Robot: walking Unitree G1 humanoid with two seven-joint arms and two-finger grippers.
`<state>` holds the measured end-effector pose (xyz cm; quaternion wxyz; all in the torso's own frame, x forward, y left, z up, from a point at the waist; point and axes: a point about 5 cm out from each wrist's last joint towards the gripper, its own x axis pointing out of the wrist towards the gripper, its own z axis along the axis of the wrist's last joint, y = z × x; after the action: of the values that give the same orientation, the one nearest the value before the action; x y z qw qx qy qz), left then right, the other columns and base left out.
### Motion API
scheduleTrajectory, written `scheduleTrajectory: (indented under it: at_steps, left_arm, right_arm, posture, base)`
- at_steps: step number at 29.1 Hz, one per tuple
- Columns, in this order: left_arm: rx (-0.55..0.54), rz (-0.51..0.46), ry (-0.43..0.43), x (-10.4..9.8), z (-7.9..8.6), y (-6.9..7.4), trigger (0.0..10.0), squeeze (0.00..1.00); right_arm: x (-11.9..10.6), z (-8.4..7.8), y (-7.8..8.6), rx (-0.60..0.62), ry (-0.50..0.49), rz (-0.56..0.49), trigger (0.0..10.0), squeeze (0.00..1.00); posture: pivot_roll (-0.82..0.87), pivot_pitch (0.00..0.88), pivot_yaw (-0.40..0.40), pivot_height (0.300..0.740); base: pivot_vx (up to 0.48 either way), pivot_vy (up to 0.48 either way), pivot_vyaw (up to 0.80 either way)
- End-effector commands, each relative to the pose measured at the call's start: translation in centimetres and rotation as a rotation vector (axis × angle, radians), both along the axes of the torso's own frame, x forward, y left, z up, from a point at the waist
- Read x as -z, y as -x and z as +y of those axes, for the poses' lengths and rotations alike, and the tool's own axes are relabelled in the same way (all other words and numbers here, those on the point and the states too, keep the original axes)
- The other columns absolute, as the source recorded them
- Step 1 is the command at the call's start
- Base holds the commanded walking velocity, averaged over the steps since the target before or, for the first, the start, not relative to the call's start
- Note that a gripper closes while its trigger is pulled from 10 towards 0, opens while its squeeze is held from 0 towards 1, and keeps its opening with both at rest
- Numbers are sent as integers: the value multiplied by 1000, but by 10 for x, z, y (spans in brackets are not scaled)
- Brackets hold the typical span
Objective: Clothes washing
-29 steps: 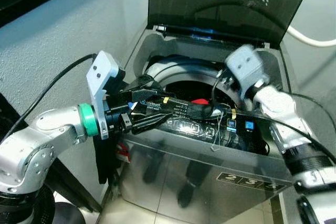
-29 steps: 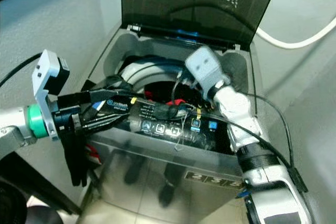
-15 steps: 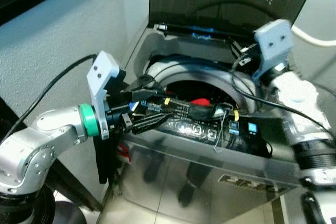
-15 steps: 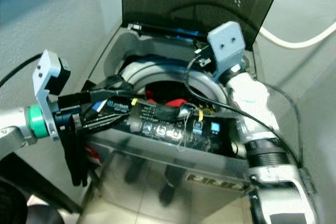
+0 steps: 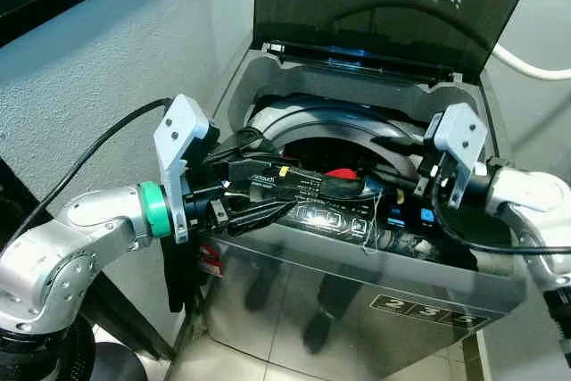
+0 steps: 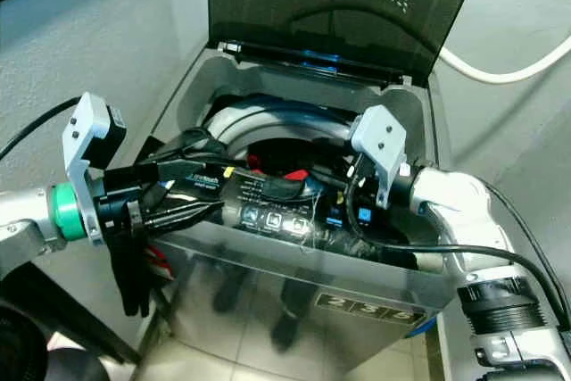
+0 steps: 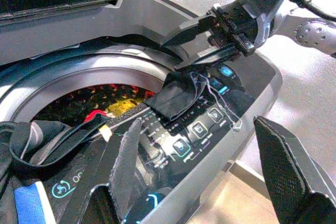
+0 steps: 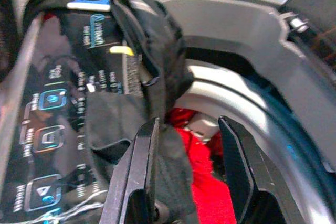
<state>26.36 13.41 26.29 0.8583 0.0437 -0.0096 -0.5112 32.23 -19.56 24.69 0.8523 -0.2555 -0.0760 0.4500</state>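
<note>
Right claw (image 8: pixel 184 182) lowered, straddling black garment (image 8: pixel 152 72)

glossy brushed-metal washing machine (image 5: pixel 357 301), smoked plastic lid (image 5: pixel 393 6), matt black cloth (image 7: pixel 178 95) draped over its glossy control panel (image 7: pixel 194 135).

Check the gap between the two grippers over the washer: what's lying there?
In the left wrist view, a black garment lies draped over the lit control panel, between the left gripper and the right gripper. The head views show it too.
</note>
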Motion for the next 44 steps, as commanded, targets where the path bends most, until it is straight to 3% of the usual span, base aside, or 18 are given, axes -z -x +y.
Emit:
scheduleTrajectory:
  at_steps: [1,4,8,10,13,14,21,32,34,38,42,43,44]
  left_arm:
    - [13,7,-10,2,-3,2,10000,0]
    - [12,8,-10,3,-3,2,10000,0]
    - [12,10,-9,3,-3,2,10000,0]
    - [13,10,-9,2,-3,3,10000,0]
    - [12,10,-9,2,-3,3,10000,0]
    - [13,12,-10,2,-3,3,10000,0]
    - [16,14,-12,3,-3,2,10000,0]
    - [14,15,-11,2,-3,3,10000,0]
    - [13,14,-10,2,-3,3,10000,0]
    - [12,15,-6,2,-3,3,10000,0]
    - [12,15,-5,1,-4,3,10000,0]
    - [12,15,-5,1,-4,3,10000,0]
    - [12,15,-5,1,-4,3,10000,0]
  right_arm:
    - [-2,-6,4,-11,-1,20,10000,0]
    - [-1,-7,4,-16,-12,34,10000,0]
    - [-4,-11,5,-43,-132,83,10000,0]
    - [-4,-12,5,-46,-135,91,10000,0]
    - [-2,-13,5,-50,-134,100,10000,0]
    - [8,-12,8,-73,-82,142,10000,0]
    - [29,-6,12,-109,-1,221,10000,0]
    - [31,-1,2,-52,0,175,10000,0]
    - [27,0,-4,-4,-17,132,10000,0]
    - [5,-6,-34,295,-114,-51,10000,0]
    - [-6,-13,-43,438,-127,-155,10000,0]
    - [-17,-19,-47,521,-188,-217,10000,0]
    - [-17,-19,-47,521,-188,-217,10000,0]
  posture:
    - [110,52,34,740]
    - [110,52,34,740]
    - [112,56,33,740]
    - [113,58,35,740]
    - [113,58,35,740]
    - [112,60,36,740]
    - [115,65,41,740]
    - [120,67,39,740]
    - [120,67,39,740]
    - [122,68,38,740]
    - [122,70,39,740]
    - [122,70,39,740]
    - [122,70,39,740]
  base:
    - [0,0,0]
    - [0,0,0]
    - [0,0,0]
    - [0,0,0]
    - [0,0,0]
    - [0,0,0]
    - [0,0,0]
    - [0,0,0]
    - [0,0,0]
    - [0,0,0]
    - [0,0,0]
    - [0,0,0]
    - [0,0,0]
